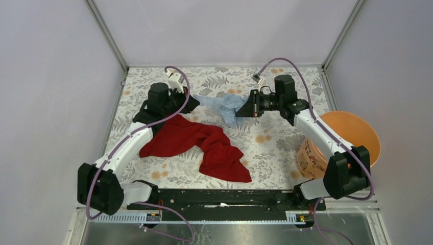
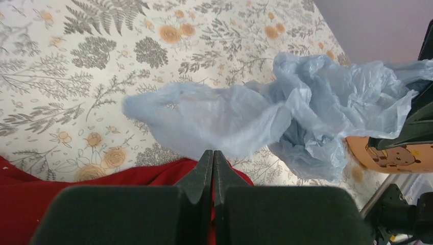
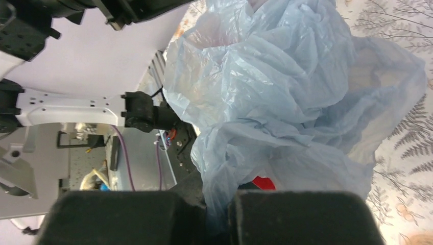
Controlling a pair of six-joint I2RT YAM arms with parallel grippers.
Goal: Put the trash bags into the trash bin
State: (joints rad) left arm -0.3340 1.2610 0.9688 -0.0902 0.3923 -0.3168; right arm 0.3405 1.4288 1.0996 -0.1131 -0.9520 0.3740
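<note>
Your left gripper (image 2: 213, 155): jaws pressed together, empty, beside an edge of the thin pale-blue plastic film bag (image 2: 286, 109). Your right gripper (image 3: 220, 206): clamped on its opposite end. Round orange plastic bucket (image 1: 357, 127): well to the right of that gripper.

Left arm (image 1: 127, 145) and right arm (image 1: 319, 130) are reaching from the near corners toward the far edge of the tabletop (image 1: 275, 153), wrists facing each other. The left gripper (image 2: 213, 155) is empty beside the edge of the trash bag (image 3: 286, 102), fingers pressed together. The right gripper (image 3: 217, 204) is clamping the opposite side.
</note>
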